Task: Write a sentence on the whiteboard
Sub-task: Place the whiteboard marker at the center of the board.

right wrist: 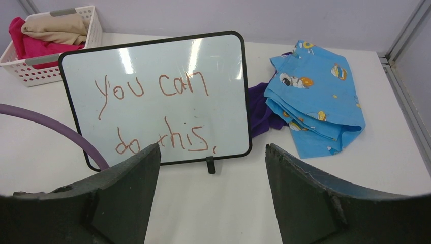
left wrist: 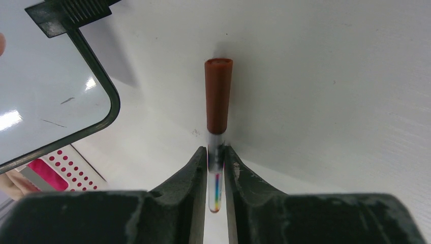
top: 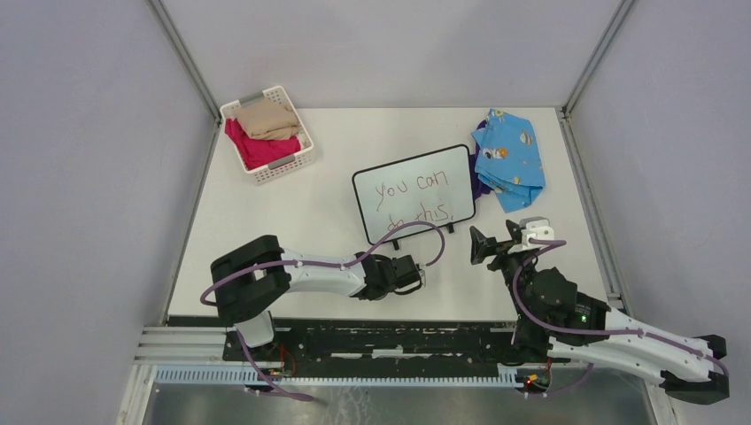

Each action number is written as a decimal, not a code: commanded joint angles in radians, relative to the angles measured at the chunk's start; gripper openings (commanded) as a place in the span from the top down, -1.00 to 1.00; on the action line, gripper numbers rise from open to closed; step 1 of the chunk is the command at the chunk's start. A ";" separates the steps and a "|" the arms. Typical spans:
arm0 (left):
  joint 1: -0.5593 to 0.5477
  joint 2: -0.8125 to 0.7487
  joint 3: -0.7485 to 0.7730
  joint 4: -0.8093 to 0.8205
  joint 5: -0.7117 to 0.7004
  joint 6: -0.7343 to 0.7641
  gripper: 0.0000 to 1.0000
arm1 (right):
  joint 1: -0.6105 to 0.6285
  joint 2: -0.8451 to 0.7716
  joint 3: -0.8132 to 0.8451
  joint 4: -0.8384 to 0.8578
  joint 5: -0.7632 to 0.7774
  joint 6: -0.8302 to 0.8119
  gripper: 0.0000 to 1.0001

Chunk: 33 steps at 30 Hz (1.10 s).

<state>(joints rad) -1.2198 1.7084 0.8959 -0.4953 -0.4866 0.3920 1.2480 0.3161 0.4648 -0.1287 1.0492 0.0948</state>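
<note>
1. The whiteboard (top: pixel 414 190) is seen standing on its two small black feet on the white table (top: pixel 336 195), right of the middle, its face turned toward the arms.
2. "You can do this," is written across the board in reddish-brown strokes, in two lines; in the right wrist view it is read plainly on the whiteboard (right wrist: pixel 157 96).
3. The left gripper (top: pixel 416 273) is held low over the table, just in front of the board's near edge.
4. In the left wrist view, a marker (left wrist: pixel 218 101) with a red-brown cap and a clear barrel is seen between the fingers of the left gripper (left wrist: pixel 216 152), cap pointing away from the wrist.
5. The jaws are set narrow, close against the barrel on both sides; whether the barrel is actually pressed cannot be told.
6. A rounded corner and one foot of the whiteboard (left wrist: pixel 45 101) are seen at the upper left of that view.
7. The right gripper (top: pixel 496 241) is held near the board's near right corner, its jaws spread wide with nothing between them; the right gripper (right wrist: pixel 211 147) is pointed at the board.
8. A blue patterned garment (top: pixel 509 159) is laid just beside the board's right edge, with a purple cloth (right wrist: pixel 262 114) under it.
9. A white plastic basket (top: pixel 288 168) holding folded tan and pink cloths is placed at the far left corner, well apart from the board.
</note>
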 commanded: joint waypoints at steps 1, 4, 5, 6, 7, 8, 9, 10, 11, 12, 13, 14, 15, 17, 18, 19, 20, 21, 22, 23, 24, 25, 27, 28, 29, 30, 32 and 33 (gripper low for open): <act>-0.013 0.046 -0.015 -0.020 0.166 -0.033 0.46 | 0.002 0.009 0.021 0.011 0.025 0.017 -0.61; -0.012 0.046 -0.018 -0.019 0.169 -0.037 0.43 | 0.002 0.010 0.020 0.011 0.025 0.022 -0.61; -0.013 0.046 -0.018 -0.020 0.170 -0.037 0.43 | 0.002 0.013 0.020 0.011 0.024 0.023 -0.61; -0.013 0.046 -0.018 -0.019 0.170 -0.039 0.43 | 0.002 0.012 0.021 0.011 0.022 0.023 -0.61; -0.013 0.046 -0.018 -0.020 0.171 -0.039 0.42 | 0.002 0.013 0.021 0.011 0.022 0.023 -0.61; -0.012 0.046 -0.018 -0.019 0.171 -0.040 0.42 | 0.002 0.014 0.023 0.009 0.021 0.023 -0.61; -0.013 0.046 -0.018 -0.020 0.169 -0.041 0.42 | 0.002 0.013 0.024 0.008 0.021 0.025 -0.61; -0.014 0.046 -0.018 -0.019 0.167 -0.042 0.41 | 0.003 0.014 0.025 0.008 0.021 0.026 -0.61; -0.013 0.046 -0.018 -0.019 0.167 -0.043 0.41 | 0.002 0.014 0.026 0.006 0.021 0.025 -0.61; -0.012 0.046 -0.020 -0.020 0.166 -0.044 0.40 | 0.001 0.014 0.028 0.005 0.021 0.027 -0.61; -0.014 0.045 -0.020 -0.019 0.165 -0.045 0.40 | 0.003 0.012 0.028 0.004 0.020 0.029 -0.61; -0.014 0.044 -0.020 -0.019 0.165 -0.045 0.39 | 0.001 0.012 0.028 0.004 0.020 0.031 -0.61; -0.014 0.043 -0.020 -0.019 0.161 -0.046 0.39 | 0.002 0.012 0.028 0.002 0.019 0.031 -0.61; -0.015 0.040 -0.018 -0.020 0.147 -0.050 0.37 | 0.002 0.011 0.028 0.000 0.018 0.033 -0.61; -0.015 0.039 -0.018 -0.020 0.139 -0.052 0.36 | 0.002 0.013 0.029 0.000 0.018 0.033 -0.61; -0.014 0.037 -0.013 -0.020 0.130 -0.057 0.35 | 0.003 0.013 0.031 -0.001 0.018 0.033 -0.61; -0.015 0.036 -0.010 -0.021 0.122 -0.062 0.34 | 0.002 0.013 0.032 -0.001 0.018 0.033 -0.61; -0.015 0.035 -0.007 -0.023 0.117 -0.067 0.32 | 0.002 0.014 0.034 -0.001 0.018 0.032 -0.61; -0.015 0.034 -0.004 -0.026 0.111 -0.073 0.31 | 0.001 0.014 0.034 -0.001 0.016 0.033 -0.61; -0.015 0.033 -0.002 -0.028 0.105 -0.079 0.29 | 0.002 0.014 0.035 -0.001 0.016 0.033 -0.61; -0.014 0.032 0.000 -0.031 0.100 -0.085 0.28 | 0.002 0.014 0.035 -0.002 0.016 0.033 -0.61; -0.015 0.030 0.000 -0.031 0.093 -0.090 0.27 | 0.002 0.014 0.035 -0.002 0.016 0.032 -0.61; -0.015 0.026 0.004 -0.034 0.072 -0.107 0.26 | 0.003 0.014 0.037 -0.004 0.015 0.034 -0.61; -0.015 0.024 0.005 -0.036 0.064 -0.114 0.25 | 0.001 0.014 0.038 -0.006 0.014 0.037 -0.61; -0.014 0.020 0.007 -0.038 0.057 -0.119 0.24 | 0.002 0.012 0.038 -0.007 0.012 0.038 -0.60; -0.014 0.017 0.008 -0.040 0.050 -0.125 0.24 | 0.002 0.012 0.038 -0.008 0.011 0.039 -0.60; -0.015 0.007 0.009 -0.046 0.035 -0.134 0.23 | 0.002 0.010 0.041 -0.012 0.010 0.041 -0.60; -0.015 0.003 0.010 -0.048 0.025 -0.140 0.22 | 0.001 0.009 0.043 -0.012 0.010 0.040 -0.60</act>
<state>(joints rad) -1.2240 1.7084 0.9062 -0.5098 -0.5190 0.3412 1.2480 0.3229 0.4652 -0.1352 1.0428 0.1143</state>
